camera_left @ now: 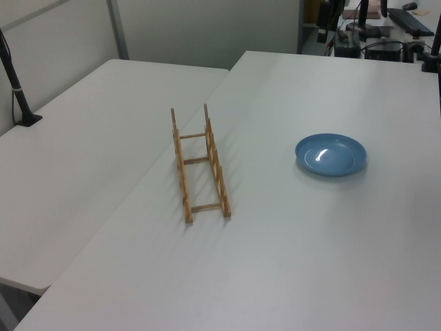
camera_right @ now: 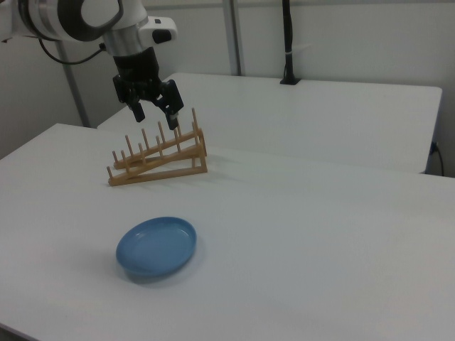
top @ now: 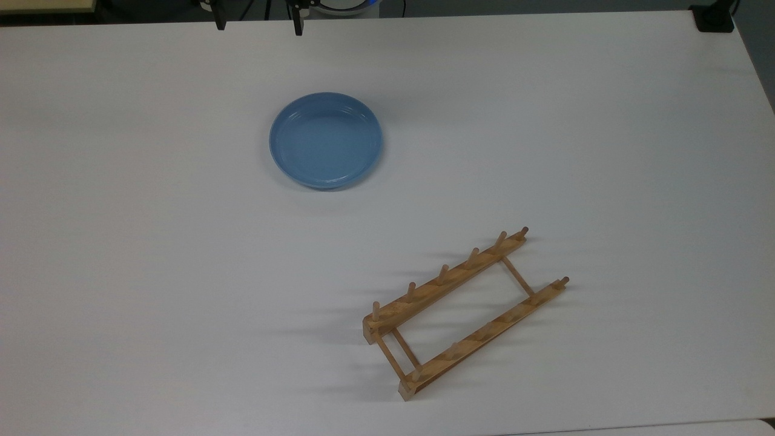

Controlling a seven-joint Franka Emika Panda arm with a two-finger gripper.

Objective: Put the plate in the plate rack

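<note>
**Inspector A:** Start with the item nearest the camera in the right view.

**Inspector B:** The plate [camera_right: 156, 246], light blue and glossy, lies flat and upright on the white table [camera_right: 320, 234]. Nothing touches it. In the top view the plate [top: 326, 140] sits toward the far edge of the table [top: 575, 121], left of centre.

**Inspector A:** And beyond it?

**Inspector B:** The plate rack [camera_right: 158, 158], light-brown wood, 2 long rails with upright pegs, joined by thin cross rods. It stands on the table, well apart from the plate. In the top view the plate rack [top: 463, 313] lies diagonally toward the top view's lower right. In the left view the plate rack [camera_left: 200, 163] is left of the plate [camera_left: 331, 154], with bare table [camera_left: 289, 262] between them. No slot holds anything.

**Inspector A:** The end effector?

**Inspector B:** The gripper [camera_right: 153, 114] hangs in the air in the right view, pointing down, its 2 black fingers [camera_right: 171, 116] spread apart with nothing between them. Whether it is above the rack or farther back, I cannot tell.

**Inspector A:** Farther still?

**Inspector B:** A 2nd white table [camera_right: 341, 114] with a black pole [camera_right: 288, 42] standing on it.
</note>
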